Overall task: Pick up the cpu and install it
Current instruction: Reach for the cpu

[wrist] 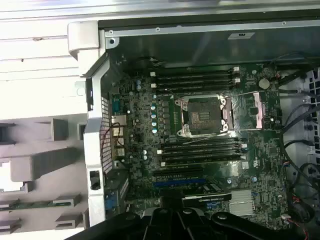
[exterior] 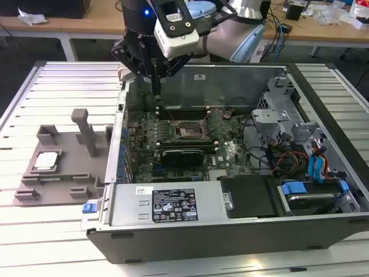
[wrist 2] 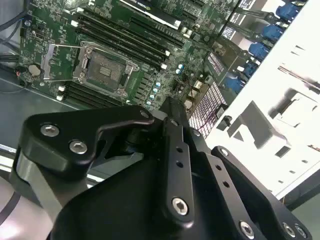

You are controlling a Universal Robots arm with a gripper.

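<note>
Cpu lies flat in a grey holder, silver side up. The holder sits on the pale table with long slats, at the exterior view's left, just beside the open computer case. Nothing is touching the cpu.

The gripper hangs over the far left part of the case, well apart from the cpu. It points down at the green board inside. Its tips look pinched close together, and it holds nothing. It does not touch the board.

The square socket sits near the middle of the green board, to the right of the gripper in the exterior view. In the first wrist view the socket is open, with its metal lid flipped out to one side, and no chip lies in it. Long black slots run along both sides of it. The second wrist view shows the black gripper up close, with the socket on the board beyond it.

Wires and blue clips fill the near right end of the case.
</note>
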